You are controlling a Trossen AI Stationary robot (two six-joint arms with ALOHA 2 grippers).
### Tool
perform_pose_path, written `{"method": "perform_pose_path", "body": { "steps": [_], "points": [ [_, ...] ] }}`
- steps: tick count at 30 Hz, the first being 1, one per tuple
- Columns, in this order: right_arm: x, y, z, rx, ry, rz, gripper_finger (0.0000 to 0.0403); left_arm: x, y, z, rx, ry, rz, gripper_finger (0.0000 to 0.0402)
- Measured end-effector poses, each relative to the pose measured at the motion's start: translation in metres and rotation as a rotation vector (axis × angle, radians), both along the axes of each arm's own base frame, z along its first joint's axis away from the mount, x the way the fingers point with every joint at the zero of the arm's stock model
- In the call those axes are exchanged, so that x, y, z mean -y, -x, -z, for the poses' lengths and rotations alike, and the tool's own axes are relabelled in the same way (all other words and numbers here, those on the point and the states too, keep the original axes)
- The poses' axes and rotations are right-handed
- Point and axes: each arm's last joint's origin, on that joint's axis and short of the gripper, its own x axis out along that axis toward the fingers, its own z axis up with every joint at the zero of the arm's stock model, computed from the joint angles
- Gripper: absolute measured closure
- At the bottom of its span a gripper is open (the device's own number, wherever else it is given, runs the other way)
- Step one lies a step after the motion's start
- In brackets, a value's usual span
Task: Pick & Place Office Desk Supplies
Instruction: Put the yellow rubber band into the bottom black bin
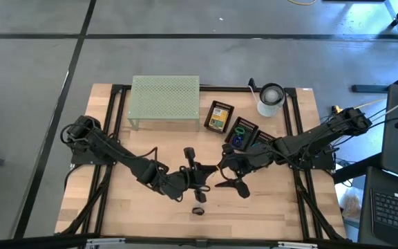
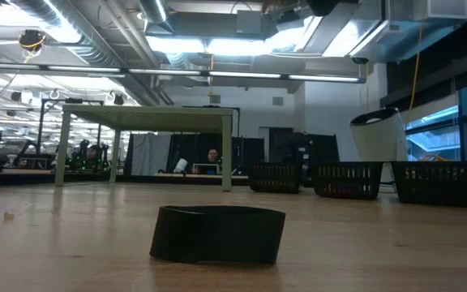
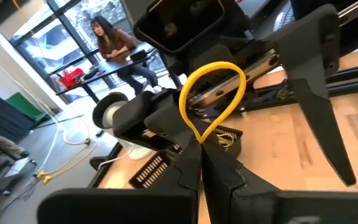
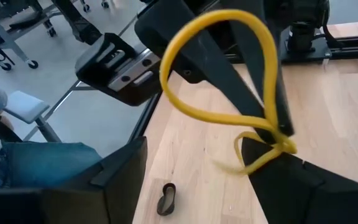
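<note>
A yellow rubber band point(image 3: 210, 93) forms an open loop in the air between my two grippers, above the middle of the table. My left gripper point(image 3: 199, 144) point(image 1: 206, 176) is shut on it. My right gripper point(image 4: 194, 149) point(image 1: 231, 185) faces it, open, with its fingers spread on either side of the loop point(image 4: 216, 68). Whether the band's lower tail point(image 4: 250, 155) touches my right gripper's finger, I cannot tell. A black band point(image 1: 198, 210) point(image 2: 217, 234) stands on its edge on the wood near the table's near edge. My left gripper pinches the yellow rubber band at the loop's narrow bottom end point(image 3: 199, 135) between its two shut fingertips. The fingers come level from the table's left. The band is lifted clear, its loop standing open above the fingertips.
Toward the far edge stand a pale green perforated rack point(image 1: 164, 102), a white cup point(image 1: 271, 100) and three small black baskets: one with a yellow box point(image 1: 219, 116), one with blue and green bands point(image 1: 241, 131) and one behind my right arm point(image 1: 261, 138). A person sits beyond the table point(image 3: 114, 40).
</note>
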Motion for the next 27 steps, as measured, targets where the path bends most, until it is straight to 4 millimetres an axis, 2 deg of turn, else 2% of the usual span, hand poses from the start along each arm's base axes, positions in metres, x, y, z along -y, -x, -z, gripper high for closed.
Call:
{"method": "perform_pose_path", "body": {
  "steps": [6, 12, 19, 27],
  "points": [
    [0.000, 0.000, 0.000, 0.001, 0.002, 0.006, 0.0161, 0.001, 0.000, 0.000, -0.002, -0.008, 0.000, 0.0399],
    [0.003, 0.000, 0.003, -0.017, 0.047, 0.095, 0.0179, 0.009, 0.004, 0.000, 0.000, -0.003, 0.021, 0.0399],
    [0.005, 0.000, 0.003, -0.017, 0.056, 0.119, 0.0177, 0.021, 0.012, -0.002, 0.010, -0.032, 0.027, 0.0399],
    [0.004, 0.000, 0.002, -0.009, 0.044, 0.099, 0.0172, 0.014, 0.008, -0.002, 0.006, -0.046, 0.007, 0.0399]
  ]
}}
